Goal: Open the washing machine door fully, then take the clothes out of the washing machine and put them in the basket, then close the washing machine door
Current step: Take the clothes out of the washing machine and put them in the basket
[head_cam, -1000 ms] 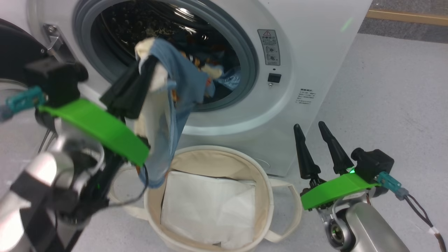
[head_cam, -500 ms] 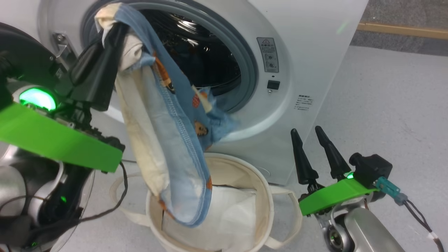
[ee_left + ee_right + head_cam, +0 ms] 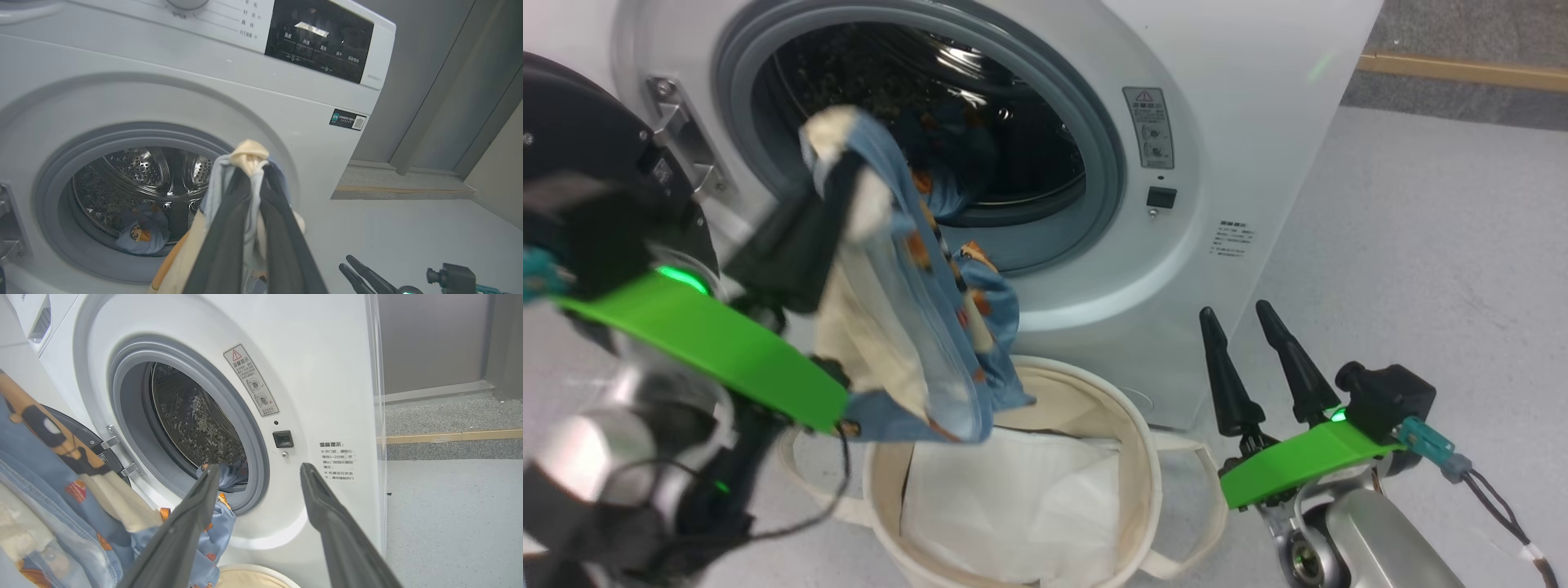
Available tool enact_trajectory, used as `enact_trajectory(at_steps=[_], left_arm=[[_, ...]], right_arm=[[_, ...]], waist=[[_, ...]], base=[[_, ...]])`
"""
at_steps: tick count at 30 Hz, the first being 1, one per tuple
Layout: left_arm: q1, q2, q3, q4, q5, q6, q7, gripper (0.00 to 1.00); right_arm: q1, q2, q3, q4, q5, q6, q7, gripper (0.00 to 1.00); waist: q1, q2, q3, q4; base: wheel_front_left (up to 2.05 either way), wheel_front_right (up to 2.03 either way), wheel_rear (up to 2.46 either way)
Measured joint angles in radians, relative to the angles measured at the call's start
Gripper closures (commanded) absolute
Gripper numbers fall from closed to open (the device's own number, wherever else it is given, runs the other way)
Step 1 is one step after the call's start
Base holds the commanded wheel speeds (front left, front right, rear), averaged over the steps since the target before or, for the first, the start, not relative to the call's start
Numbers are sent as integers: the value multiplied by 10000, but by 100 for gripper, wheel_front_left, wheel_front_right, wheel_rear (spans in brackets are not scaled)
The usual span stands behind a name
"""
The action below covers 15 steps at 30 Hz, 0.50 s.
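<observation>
The white washing machine [image 3: 1217,122] stands with its door [image 3: 580,139] swung open at the left. My left gripper [image 3: 837,175] is shut on a bunch of blue and cream clothes [image 3: 915,327] that hangs in front of the drum, its lower end over the rim of the cream basket [image 3: 1131,457]. More clothes [image 3: 143,232] lie in the drum. In the left wrist view the left gripper [image 3: 249,171] pinches the clothes [image 3: 249,153] between its dark fingers. My right gripper [image 3: 1241,314] is open to the right of the basket, holding nothing; its fingers [image 3: 327,506] point at the washing machine [image 3: 327,355].
A plain white folded sheet [image 3: 1021,506] lies in the basket. Grey floor [image 3: 1421,245] stretches right of the washing machine, with a wooden strip [image 3: 1462,69] along the far wall. The control panel [image 3: 318,41] is at the machine's top.
My left gripper rose with the clothes pulled from the drum, then came down and right; the clothes now hang bunched above the basket. The right gripper has hardly moved.
</observation>
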Motion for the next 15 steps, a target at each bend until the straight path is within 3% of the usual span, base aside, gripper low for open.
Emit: enact_trajectory(at_steps=[9, 15], left_arm=[[1027, -1099, -1120, 2470, -6, -888, -1241, 100], [1124, -2134, -1900, 5885, 510, -1739, -2794, 100]], right_arm=[[-15, 4, -19, 6, 0, 0, 0, 0], [-191, -6, 2, 8, 0, 0, 0, 0]], waist=[[0, 0, 350, -238], [0, 0, 617, -558]], base=[[0, 0, 0], [0, 0, 0]])
